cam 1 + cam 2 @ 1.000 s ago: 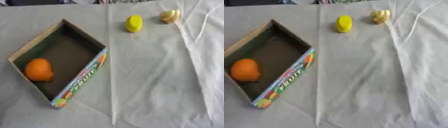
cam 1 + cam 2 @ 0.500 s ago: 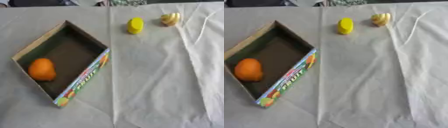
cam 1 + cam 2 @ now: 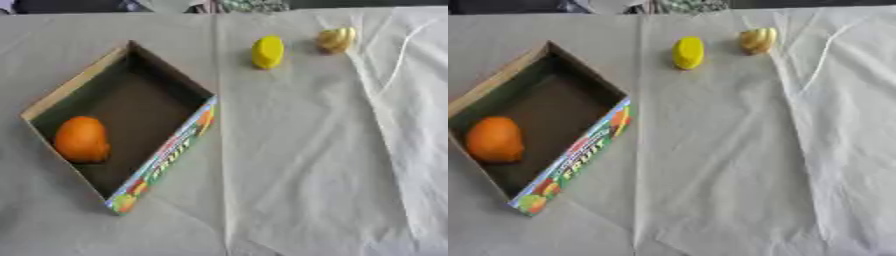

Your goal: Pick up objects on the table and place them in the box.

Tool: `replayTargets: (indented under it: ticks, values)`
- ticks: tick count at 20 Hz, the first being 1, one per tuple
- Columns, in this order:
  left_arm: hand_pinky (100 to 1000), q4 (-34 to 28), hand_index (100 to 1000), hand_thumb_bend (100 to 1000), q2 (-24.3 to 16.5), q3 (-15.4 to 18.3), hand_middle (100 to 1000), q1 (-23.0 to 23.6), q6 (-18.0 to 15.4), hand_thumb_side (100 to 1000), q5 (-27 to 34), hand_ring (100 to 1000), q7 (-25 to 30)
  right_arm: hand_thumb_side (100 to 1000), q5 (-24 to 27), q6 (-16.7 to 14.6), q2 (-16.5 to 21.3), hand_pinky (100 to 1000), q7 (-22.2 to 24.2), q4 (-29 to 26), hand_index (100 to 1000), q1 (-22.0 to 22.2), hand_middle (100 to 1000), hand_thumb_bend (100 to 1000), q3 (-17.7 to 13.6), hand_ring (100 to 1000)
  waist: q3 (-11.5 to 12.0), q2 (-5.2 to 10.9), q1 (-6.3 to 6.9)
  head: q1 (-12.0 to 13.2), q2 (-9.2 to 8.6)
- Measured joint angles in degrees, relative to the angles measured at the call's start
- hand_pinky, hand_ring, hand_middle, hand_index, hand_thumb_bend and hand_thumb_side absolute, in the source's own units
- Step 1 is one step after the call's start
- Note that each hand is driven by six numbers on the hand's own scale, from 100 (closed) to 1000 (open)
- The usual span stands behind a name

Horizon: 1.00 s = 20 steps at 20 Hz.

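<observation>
We see the table [image 3: 332, 165] under a pale creased cloth, and the whole picture sits almost as it did a second ago; the things keep their places among themselves. The open box [image 3: 162, 157] lies on the left, turned like a diamond, its long axis running from near left to far right. The left eye view shows all of it; the right eye view cuts its left corner. An orange fruit [image 3: 81, 140] rests in its left part. Far off lie a yellow fruit [image 3: 268, 51], long axis near to far, and just right of it a small pale yellow thing [image 3: 335, 39]. Neither hand shows, so we cannot tell their state.
</observation>
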State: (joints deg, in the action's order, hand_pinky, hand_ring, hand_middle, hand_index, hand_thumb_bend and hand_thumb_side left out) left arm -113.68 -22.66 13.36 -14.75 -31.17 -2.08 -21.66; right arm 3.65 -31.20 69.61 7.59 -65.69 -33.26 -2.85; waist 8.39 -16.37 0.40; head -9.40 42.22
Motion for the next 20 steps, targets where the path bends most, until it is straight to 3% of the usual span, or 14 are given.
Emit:
replayTargets:
  ticks: [3,7,9,11,16,17,20]
  values:
    - [811,0.00,872,143,0.00,-0.10,749,-0.07,-0.05,396,0.33,788,0.50,329,-5.30,-2.18,-1.54,907,2.55,1.44,966,-2.15,845,100,1.88,1000,0.19,-0.13,-0.26,-0.66,0.01]
    - [810,0.00,871,135,0.00,-0.11,749,-0.22,0.03,403,0.66,788,1.01,293,-12.25,-4.80,-2.36,910,4.61,1.09,957,-1.93,838,100,3.78,1000,0.21,-0.61,-0.36,-1.20,0.00]
    - [810,0.00,871,133,0.00,-0.11,748,-0.34,0.11,404,0.75,788,1.17,147,-15.70,-6.08,-2.38,917,5.42,0.52,952,-1.36,839,100,4.45,1000,0.24,-0.67,-0.37,-1.32,0.00]
    - [810,0.00,871,134,0.01,-0.12,748,-0.36,0.11,403,0.94,788,1.31,145,-19.23,-7.73,-2.41,924,6.64,-0.31,955,-0.68,846,100,5.09,1000,0.29,-0.73,-0.37,-1.34,-0.01]
    - [810,0.00,870,129,0.01,-0.31,747,-0.39,0.16,405,1.20,788,1.64,291,-25.52,-11.73,-2.80,935,10.43,-2.50,941,0.44,853,124,6.34,1000,0.31,-0.74,-0.36,-1.38,-0.01]
    - [810,0.00,870,120,0.01,-0.41,747,-0.40,0.17,396,1.28,789,1.69,357,-26.06,-11.99,-2.82,943,10.99,-2.85,942,0.61,857,116,6.56,1000,0.32,-0.74,-0.36,-1.38,-0.01]
    - [810,0.00,870,121,0.01,-0.45,747,-0.43,0.14,396,1.52,789,1.81,409,-26.52,-11.48,-2.82,946,12.26,-3.87,943,1.10,860,120,7.13,1000,0.33,-0.74,-0.35,-1.39,-0.01]
